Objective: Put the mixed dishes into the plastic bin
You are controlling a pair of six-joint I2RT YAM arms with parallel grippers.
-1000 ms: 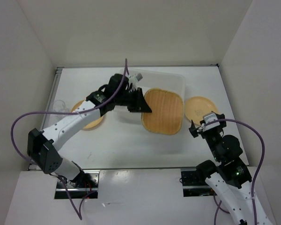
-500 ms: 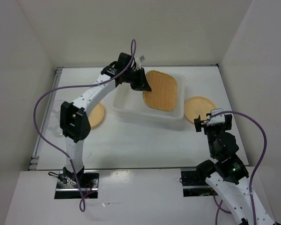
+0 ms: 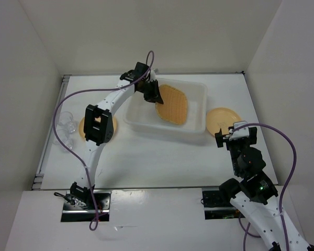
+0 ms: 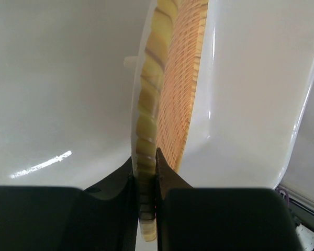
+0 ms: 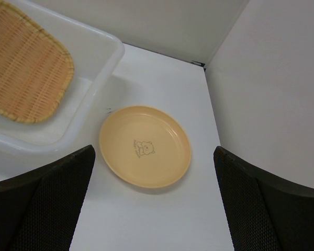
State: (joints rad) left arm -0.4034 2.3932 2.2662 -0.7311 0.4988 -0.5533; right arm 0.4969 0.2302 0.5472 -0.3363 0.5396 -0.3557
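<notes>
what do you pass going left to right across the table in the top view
clear cup → pale-orange plate, partly under the left arm → plastic bin with the woven tray tilted inside it → second pale-orange plate

The left tool (image 3: pixel 155 98) now holds the woven tray (image 3: pixel 172 103) steeply tilted inside the bin (image 3: pixel 165 127), no longer overhanging its near wall.

One pale-orange plate (image 3: pixel 112 130) half hidden behind the left arm (image 3: pixel 98 124)
</notes>
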